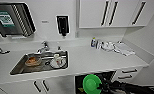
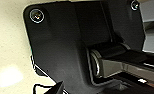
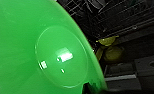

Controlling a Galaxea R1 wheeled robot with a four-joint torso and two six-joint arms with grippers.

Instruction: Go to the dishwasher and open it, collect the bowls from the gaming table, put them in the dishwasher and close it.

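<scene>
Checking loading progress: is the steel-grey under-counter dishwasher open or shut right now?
Open. Below the white counter the dishwasher shows a dark interior, with wire racks behind the wide green plastic bowl.

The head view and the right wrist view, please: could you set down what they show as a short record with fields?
setting: white kitchen counter with a steel sink
dishwasher: dishwasher under the counter, open, dark racks showing
green bowl: green bowl held at the dishwasher opening by the right gripper
yellow object: yellow object in the dark rack beyond the green bowl; shape too unclear to name
sink contents: dishes in the basin, kind unclear
wall cabinets: white doors with black bar handles
</scene>
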